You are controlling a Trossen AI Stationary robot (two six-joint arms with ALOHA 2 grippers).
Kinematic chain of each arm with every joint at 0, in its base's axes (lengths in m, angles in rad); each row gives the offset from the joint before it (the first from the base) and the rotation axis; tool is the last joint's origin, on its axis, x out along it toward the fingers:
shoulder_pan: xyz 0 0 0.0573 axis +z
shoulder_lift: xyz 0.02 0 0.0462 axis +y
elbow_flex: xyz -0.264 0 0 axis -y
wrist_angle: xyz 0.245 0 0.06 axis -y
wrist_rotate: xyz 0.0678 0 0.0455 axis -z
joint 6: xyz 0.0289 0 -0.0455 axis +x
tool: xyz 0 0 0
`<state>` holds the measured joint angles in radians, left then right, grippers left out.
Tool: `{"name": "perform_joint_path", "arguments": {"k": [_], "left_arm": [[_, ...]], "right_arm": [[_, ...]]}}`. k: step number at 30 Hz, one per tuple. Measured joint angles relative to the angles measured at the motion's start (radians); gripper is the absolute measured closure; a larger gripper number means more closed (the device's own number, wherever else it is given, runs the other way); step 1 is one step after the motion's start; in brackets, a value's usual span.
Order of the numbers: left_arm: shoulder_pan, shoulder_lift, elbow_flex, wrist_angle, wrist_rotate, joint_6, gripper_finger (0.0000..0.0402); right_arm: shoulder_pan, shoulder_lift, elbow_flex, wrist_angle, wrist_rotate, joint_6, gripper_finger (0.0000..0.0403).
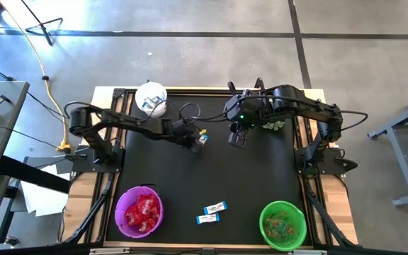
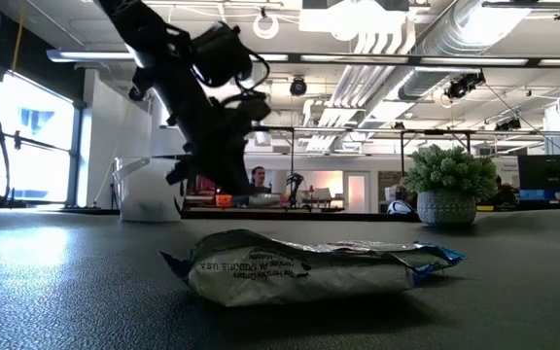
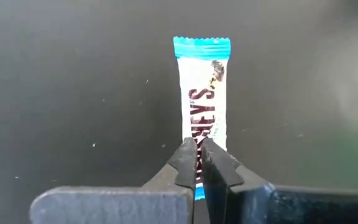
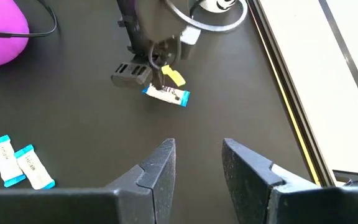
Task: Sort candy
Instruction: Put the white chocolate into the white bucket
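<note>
A blue-and-white candy bar (image 3: 204,93) sits at the tips of my left gripper (image 3: 197,142), which is shut on it near the middle of the black mat (image 1: 154,170); the right wrist view shows the same bar (image 4: 166,94) under that gripper (image 4: 159,78). My right gripper (image 4: 197,146) hangs open above the mat, just right of it, holding nothing. Two more blue-and-white bars (image 1: 212,213) lie flat near the front edge; one fills the low view's foreground (image 2: 309,264). My left gripper pinches the bar's white middle part between its two fingertips (image 3: 185,158). The fingers slant down from the table's left and lie along the bar. The bar juts out past the tips, roughly level; whether its far end touches the mat I cannot tell.
A purple bowl (image 1: 122,223) with red candy stands front left, a green bowl (image 1: 264,230) with greenish candy front right, and a white bowl (image 1: 151,99) far left. A potted spiky plant (image 2: 447,175) stands at the far right, under my right arm.
</note>
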<state>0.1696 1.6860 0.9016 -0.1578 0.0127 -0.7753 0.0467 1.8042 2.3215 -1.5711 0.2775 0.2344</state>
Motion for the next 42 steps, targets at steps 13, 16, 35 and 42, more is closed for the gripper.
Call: {"name": "perform_joint_path", "arguments": {"k": [13, 16, 35, 42], "left_arm": [[0.043, -0.364, 0.002, -0.229, -0.259, 0.064, 0.0401], [0.068, -0.466, 0.002, -0.266, -0.322, 0.089, 0.0401], [0.366, -0.668, 0.003, -0.561, -0.651, 0.307, 0.0401], [0.439, -0.621, 0.003, -0.523, -0.538, 0.327, 0.0369]], "right_arm": [[-0.003, 0.0, 0.0, 0.0, 0.004, -0.009, 0.0276], [-0.003, 0.0, 0.0, 0.0, 0.006, -0.008, 0.0276], [-0.003, 0.0, 0.0, 0.011, 0.008, 0.038, 0.0276], [-0.003, 0.0, 0.0, 0.011, 0.008, 0.057, 0.0276]]}}
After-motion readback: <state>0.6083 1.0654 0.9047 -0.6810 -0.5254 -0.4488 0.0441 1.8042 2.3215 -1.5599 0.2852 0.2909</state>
